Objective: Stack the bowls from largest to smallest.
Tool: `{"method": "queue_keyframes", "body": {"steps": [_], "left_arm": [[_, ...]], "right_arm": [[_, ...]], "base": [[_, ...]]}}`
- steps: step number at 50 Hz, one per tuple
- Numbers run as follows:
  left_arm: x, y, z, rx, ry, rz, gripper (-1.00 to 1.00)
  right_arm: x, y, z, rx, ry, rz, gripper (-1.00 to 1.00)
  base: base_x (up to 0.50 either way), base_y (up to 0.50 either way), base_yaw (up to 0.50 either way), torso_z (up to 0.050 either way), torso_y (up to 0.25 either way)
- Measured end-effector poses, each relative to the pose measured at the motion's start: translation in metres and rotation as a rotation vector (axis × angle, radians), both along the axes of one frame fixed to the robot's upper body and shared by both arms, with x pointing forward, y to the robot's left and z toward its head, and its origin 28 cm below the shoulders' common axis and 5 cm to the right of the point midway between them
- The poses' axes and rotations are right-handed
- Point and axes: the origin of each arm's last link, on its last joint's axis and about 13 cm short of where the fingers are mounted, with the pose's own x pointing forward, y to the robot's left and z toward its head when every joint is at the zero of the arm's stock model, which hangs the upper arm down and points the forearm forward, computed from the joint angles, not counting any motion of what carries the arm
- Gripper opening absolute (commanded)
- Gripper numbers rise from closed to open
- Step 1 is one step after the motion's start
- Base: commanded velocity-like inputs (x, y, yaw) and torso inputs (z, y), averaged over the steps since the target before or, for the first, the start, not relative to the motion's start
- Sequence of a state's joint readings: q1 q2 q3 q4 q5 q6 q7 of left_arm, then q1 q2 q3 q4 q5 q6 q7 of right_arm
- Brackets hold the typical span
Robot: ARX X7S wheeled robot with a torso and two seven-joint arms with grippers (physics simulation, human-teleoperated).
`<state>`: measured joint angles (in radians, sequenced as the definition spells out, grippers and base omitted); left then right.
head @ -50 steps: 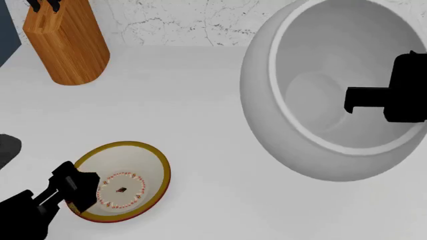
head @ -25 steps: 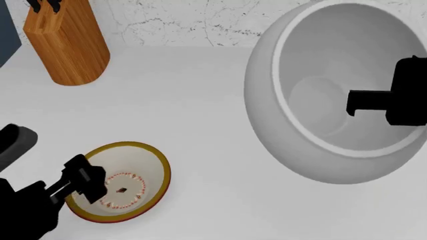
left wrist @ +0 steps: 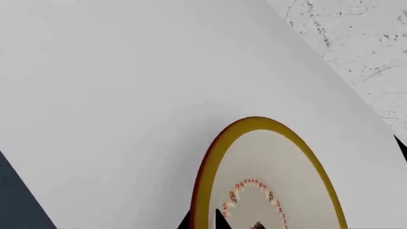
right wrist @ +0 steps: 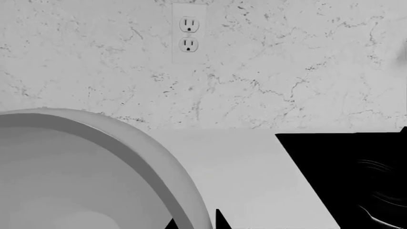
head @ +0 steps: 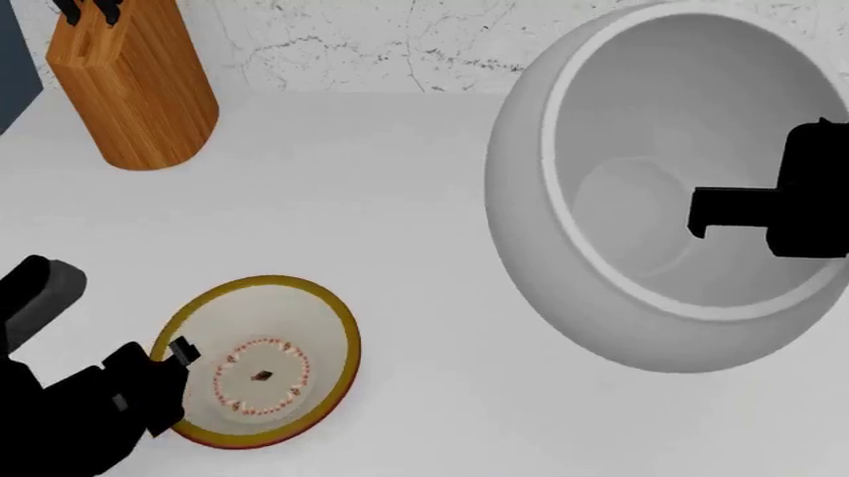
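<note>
A large pale grey bowl [head: 637, 248] hangs tilted above the white counter at the right, its opening facing me. My right gripper [head: 710, 212] is shut on its rim [right wrist: 184, 191], one finger inside and one outside the wall. A small shallow white bowl [head: 265, 376] with a yellow rim and a red-dotted ring is at the lower left, tipped up slightly. My left gripper [head: 170, 358] is shut on that bowl's yellow rim [left wrist: 203, 181], a fingertip on each side of it.
A wooden knife block [head: 133, 84] stands at the back left against the marble backsplash [head: 385, 45]. The wall carries a power outlet [right wrist: 188, 36]. A black cooktop [right wrist: 356, 181] borders the white counter [head: 398, 199] on one side.
My left gripper has closed on the small bowl's rim, and the bowl has shifted a little right and tipped up. The grey bowl in my right gripper has barely moved.
</note>
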<state>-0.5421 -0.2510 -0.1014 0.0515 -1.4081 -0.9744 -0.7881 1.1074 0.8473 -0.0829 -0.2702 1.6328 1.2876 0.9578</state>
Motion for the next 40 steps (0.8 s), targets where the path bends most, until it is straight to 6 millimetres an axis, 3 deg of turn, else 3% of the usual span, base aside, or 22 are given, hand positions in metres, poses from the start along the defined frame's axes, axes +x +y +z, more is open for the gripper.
{"method": "queue_keyframes", "body": {"steps": [7, 21, 40], "left_arm": [[-0.002, -0.002, 0.011, -0.048, -0.062, -0.019, -1.0], [-0.009, 0.0, 0.063, -0.116, -0.283, -0.042, -1.0], [-0.028, 0.01, 0.108, -0.104, -0.551, -0.046, -1.0]], "right_arm": [[-0.002, -0.002, -0.003, 0.01, -0.009, -0.007, -1.0], [-0.009, -0.003, -0.005, 0.031, -0.057, -0.032, -1.0], [-0.016, -0.006, -0.008, 0.045, -0.137, -0.119, -1.0]], "base": [[0.0, 0.0, 0.0, 0.0, 0.0], [0.0, 0.0, 0.0, 0.0, 0.0], [0.0, 0.0, 0.0, 0.0, 0.0]]}}
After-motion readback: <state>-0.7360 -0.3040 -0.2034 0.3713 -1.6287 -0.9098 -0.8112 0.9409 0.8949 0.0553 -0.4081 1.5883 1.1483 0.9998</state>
